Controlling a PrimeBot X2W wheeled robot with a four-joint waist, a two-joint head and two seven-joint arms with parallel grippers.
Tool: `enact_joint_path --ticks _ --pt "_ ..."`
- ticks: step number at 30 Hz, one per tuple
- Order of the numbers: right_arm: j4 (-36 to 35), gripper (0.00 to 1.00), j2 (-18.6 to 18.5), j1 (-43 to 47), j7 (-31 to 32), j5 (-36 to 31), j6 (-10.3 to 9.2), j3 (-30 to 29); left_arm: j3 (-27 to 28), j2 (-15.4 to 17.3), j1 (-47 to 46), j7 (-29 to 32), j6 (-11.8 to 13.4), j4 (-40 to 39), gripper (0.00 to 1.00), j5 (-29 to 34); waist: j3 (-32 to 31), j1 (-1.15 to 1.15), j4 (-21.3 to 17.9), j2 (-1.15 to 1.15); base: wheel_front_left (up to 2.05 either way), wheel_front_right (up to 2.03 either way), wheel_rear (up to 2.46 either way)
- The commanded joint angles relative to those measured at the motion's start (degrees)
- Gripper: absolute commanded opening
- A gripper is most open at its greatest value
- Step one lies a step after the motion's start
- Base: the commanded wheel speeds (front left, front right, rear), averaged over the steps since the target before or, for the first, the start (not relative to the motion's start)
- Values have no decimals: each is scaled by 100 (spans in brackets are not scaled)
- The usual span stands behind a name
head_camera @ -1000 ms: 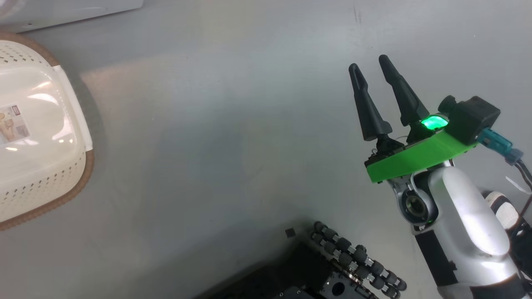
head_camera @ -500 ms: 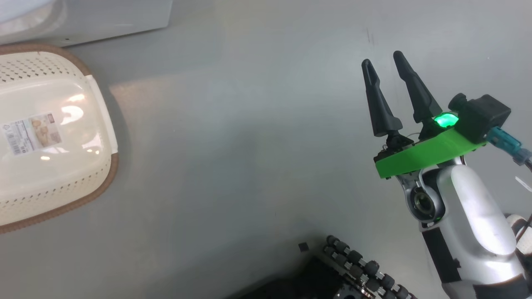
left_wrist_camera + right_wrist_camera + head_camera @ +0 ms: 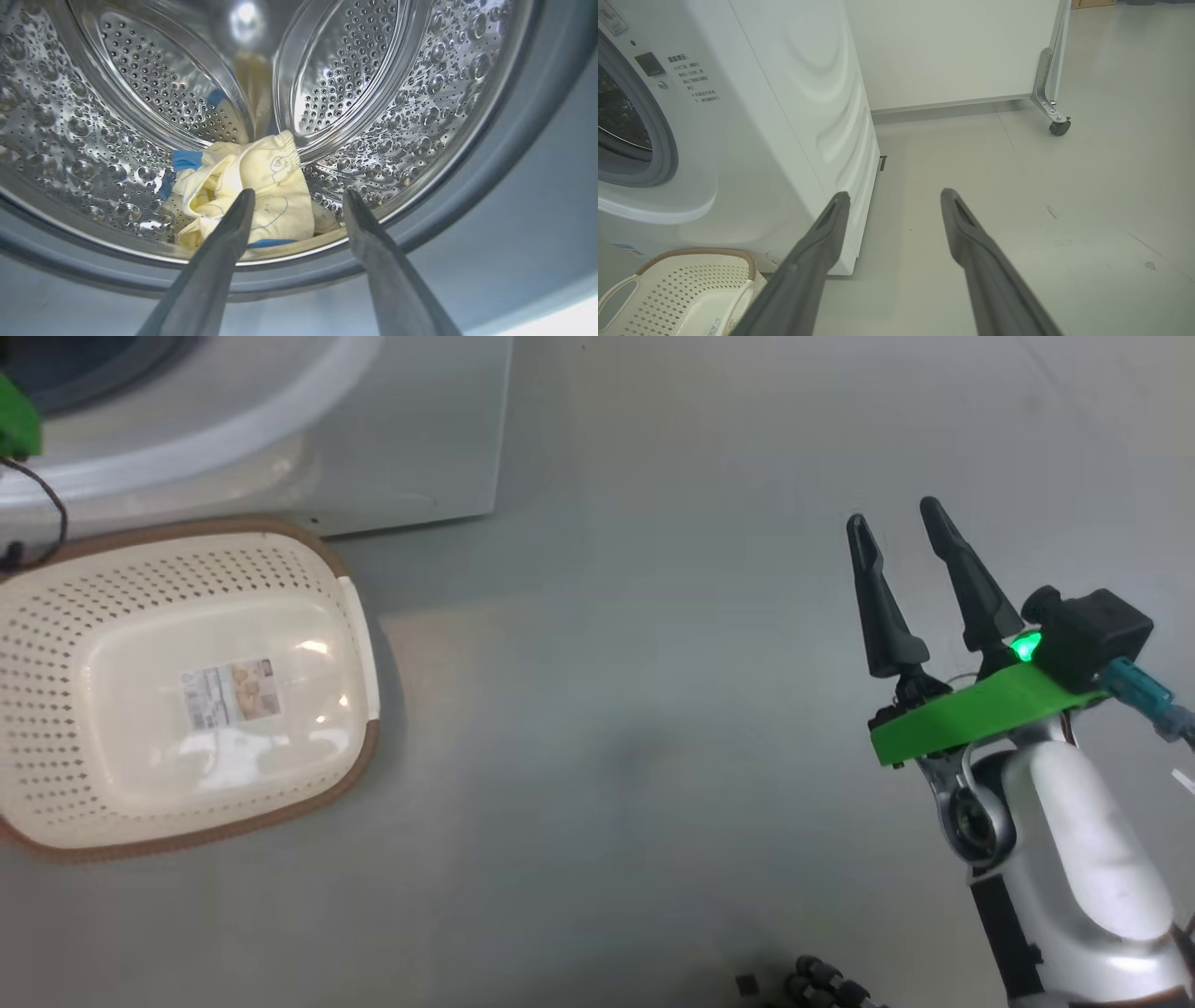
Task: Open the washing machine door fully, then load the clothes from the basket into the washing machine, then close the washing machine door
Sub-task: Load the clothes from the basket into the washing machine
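Head view, from above: the basket (image 3: 56, 616) is sitting on the floor (image 3: 607, 709) just in front of the washing machine (image 3: 411, 439), w/ its smooth bottom and label sticker (image 3: 231, 695) showing. The right hand (image 3: 892, 513) is hanging over bare floor, well apart from the basket. Its fingers are standing spread and gripping nothing.

L wrist view is giving what the head view isn't, the inside of the machine. It is looking straight into the steel drum (image 3: 140, 93), where the clothes (image 3: 261, 177) are lying in a cream-yellow heap on the drum's bottom, near the front lip. Thin line print and a blue patch (image 3: 187, 158) are showing on the fabric. The left hand (image 3: 299, 192) is hovering at the opening w/ fingers wide apart and nothing btwn them. Can't tell whether the tips are touching the fabric. The grey door seal (image 3: 472, 172) is ringing the drum.

R wrist view is adding the room side. It is showing the machine's white front & side w/ printed text, and the grey-ringed opening at the frame's left edge. A basket corner w/ a white handle (image 3: 616, 289) is sitting low left. Behind the machine a white panel (image 3: 948, 46) is standing on a castor (image 3: 1059, 126).
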Motion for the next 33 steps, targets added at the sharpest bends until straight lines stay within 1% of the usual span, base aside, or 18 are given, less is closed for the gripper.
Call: enact_joint_path --ticks 1,10,15,25,27,28,33 --pt "-107 100 -20 157 -37 -76 -16 29 174 225 54 -37 3 -250 100 -17 -457 0 329 0 0 0 0" --pt "77 100 -20 474 -37 -268 -16 -72 614 23 1517 -38 38 -1122 100 137 -1356 0 698 0 0 0 0" --pt "169 100 -20 672 -37 -305 -16 -111 889 -31 2316 -38 139 -1698 100 211 -1733 0 867 0 0 0 0" --pt "206 100 -59 962 -37 -335 -16 -238 1465 -127 3907 -39 549 -3051 100 476 -2330 0 1165 0 0 0 0" --pt "196 100 -56 1033 -37 -227 -16 -248 1610 -194 4217 -39 639 -3302 100 492 -2458 0 1220 0 0 0 0" --pt "196 100 -56 1033 -37 -227 -16 -248 1610 -194 4217 -39 639 -3302 100 492 -2458 0 1220 0 0 0 0" --pt "181 100 -98 1179 -37 -246 -16 -238 1914 -366 4975 -39 888 -3782 100 639 -2791 0 1308 0 0 0 0"
